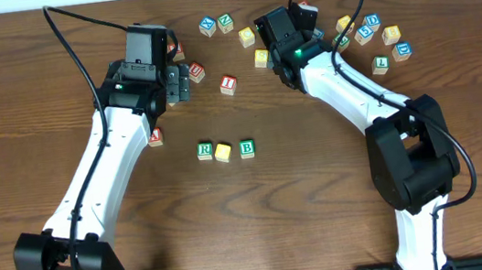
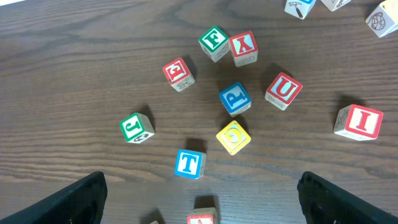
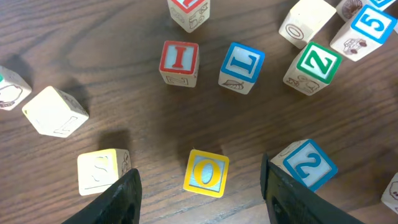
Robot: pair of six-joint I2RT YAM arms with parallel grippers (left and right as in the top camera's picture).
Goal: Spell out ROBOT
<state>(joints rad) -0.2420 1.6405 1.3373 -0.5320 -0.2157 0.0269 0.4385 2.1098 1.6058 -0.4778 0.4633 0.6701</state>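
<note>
Our right gripper (image 3: 198,182), released, straddles the yellow O cube (image 3: 206,172); a blue 2 cube (image 3: 310,163) crowds its three o'clock; our left gripper (image 2: 200,182) gapes released.

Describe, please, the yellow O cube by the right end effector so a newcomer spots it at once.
Find the fingers of the right end effector in its wrist view. Between them sits the yellow O cube. Only it shows a yellow O, unlike the S cube and 2 cube beside it.
</note>
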